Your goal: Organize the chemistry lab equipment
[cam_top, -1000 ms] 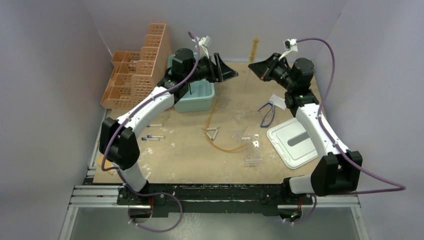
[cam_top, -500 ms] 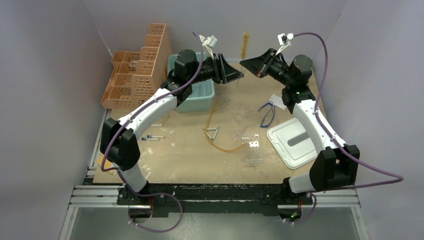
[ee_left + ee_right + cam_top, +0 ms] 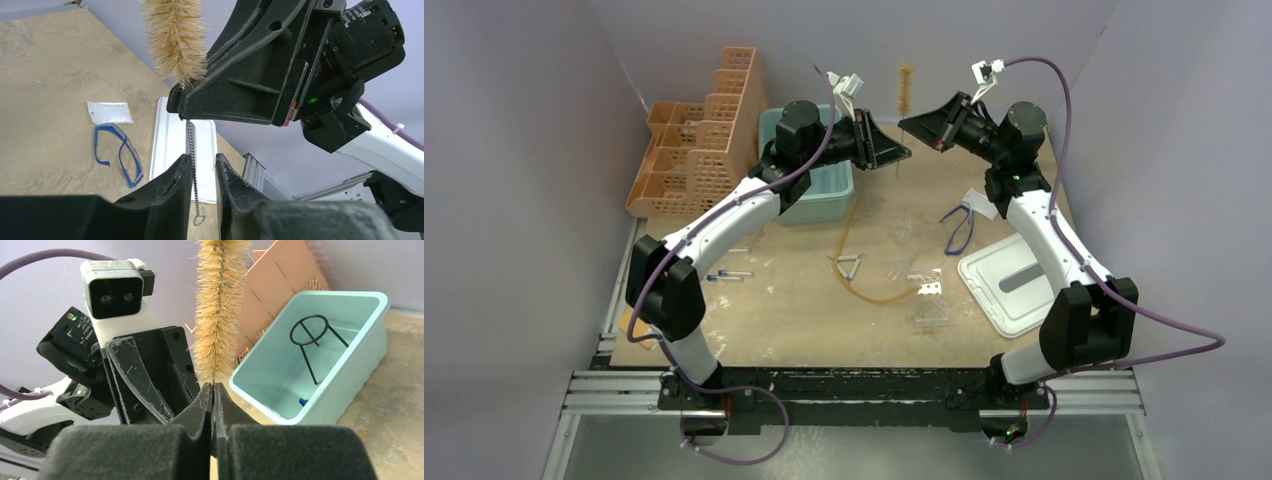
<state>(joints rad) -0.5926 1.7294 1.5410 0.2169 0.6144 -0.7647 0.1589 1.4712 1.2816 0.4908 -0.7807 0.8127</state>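
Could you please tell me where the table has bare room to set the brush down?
Bare board lies along the near edge, between the blue-capped tubes and the amber hose. Another patch sits between that hose and the blue-framed goggles. It is crowded from the wire triangle to the white lid.

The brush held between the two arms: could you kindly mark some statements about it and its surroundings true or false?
1. The right claw is shut on the wire stem of the brush. True.
2. The bristles point down. False: they point up.
3. The left claw straddles the stem below the right claw. True.
4. The teal bin is empty. False: a black wire ring is in it.
5. The goggles lie in the bin. False: they lie on the table.
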